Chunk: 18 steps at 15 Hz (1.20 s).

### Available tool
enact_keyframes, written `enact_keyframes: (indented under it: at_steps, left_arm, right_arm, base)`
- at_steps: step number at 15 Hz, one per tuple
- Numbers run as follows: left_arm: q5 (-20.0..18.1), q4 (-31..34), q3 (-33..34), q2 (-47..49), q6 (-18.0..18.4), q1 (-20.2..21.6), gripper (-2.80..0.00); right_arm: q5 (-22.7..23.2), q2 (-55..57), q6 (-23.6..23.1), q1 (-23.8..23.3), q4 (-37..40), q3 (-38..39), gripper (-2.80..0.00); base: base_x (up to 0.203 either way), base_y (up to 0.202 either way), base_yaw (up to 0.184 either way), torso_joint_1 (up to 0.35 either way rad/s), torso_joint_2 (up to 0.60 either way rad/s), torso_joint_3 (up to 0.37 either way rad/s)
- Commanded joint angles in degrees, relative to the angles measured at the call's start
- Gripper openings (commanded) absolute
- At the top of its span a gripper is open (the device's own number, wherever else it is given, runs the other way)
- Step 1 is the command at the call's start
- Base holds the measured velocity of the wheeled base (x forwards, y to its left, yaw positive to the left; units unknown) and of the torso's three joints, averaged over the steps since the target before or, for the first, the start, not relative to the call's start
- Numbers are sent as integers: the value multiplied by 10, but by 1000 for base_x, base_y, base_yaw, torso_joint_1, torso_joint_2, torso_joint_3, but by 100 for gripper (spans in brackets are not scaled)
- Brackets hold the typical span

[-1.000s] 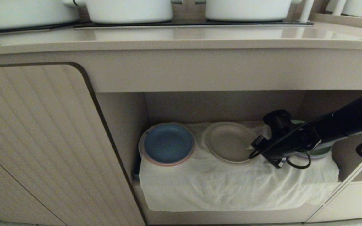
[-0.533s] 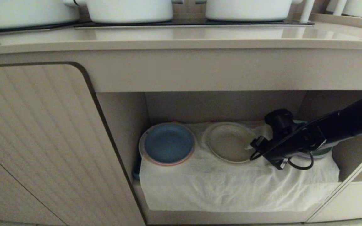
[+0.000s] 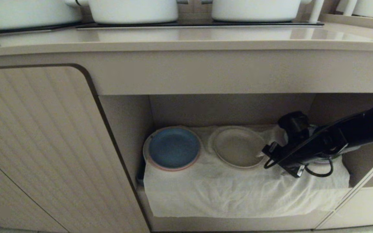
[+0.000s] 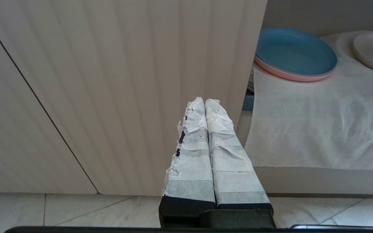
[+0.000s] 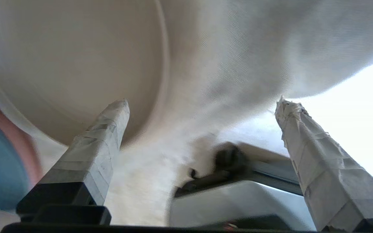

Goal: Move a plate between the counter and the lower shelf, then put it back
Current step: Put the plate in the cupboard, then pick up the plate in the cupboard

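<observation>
A cream-beige plate (image 3: 238, 147) is seen lying flat on the white cloth (image 3: 238, 191) of the lower shelf (image 3: 231, 110), at the middle of the niche. A blue plate with a pinkish rim (image 3: 173, 148) is set just beside it at nine o'clock. At three o'clock from the plate, the right gripper (image 3: 261, 154) is held low over the cloth, its taped fingers (image 5: 105, 129) spread wide and empty, one fingertip close to the plate's rim. The counter (image 3: 186, 38) runs across above, at twelve o'clock, with white pots (image 3: 131, 9) stood on it. The left gripper (image 4: 206, 106) is parked before the ribbed cabinet door (image 4: 108, 81), its fingers pressed together on nothing.

The plate is judged stiff, fairly light, smooth and likely breakable if dropped. It would best be taken at the raised rim on the three o'clock side, one finger slid under the edge and one above. The soft cloth may be caught up with it.
</observation>
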Motion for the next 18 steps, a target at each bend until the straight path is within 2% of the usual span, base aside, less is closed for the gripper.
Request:
enact_keyframes:
  at_steps: [1,4,7,17,18]
  left_arm:
    - [0,0,0,0,0,0,-280]
    - [0,0,0,0,0,0,-280]
    - [0,0,0,0,0,0,-280]
    - [0,0,0,0,0,0,-280]
    - [0,0,0,0,0,0,-280]
  right_arm:
    - [1,-25,-13,0,0,23,0]
    - [1,-59,-27,0,13,53,0]
    - [3,-98,-75,0,28,92,0]
    - [2,-248,-174,16,23,263,0]
    - [1,-265,-181,16,23,276,-280]
  base:
    - [0,0,0,0,0,0]
    - [0,0,0,0,0,0]
    - [0,0,0,0,0,0]
    - [0,0,0,0,0,0]
    - [0,0,0,0,0,0]
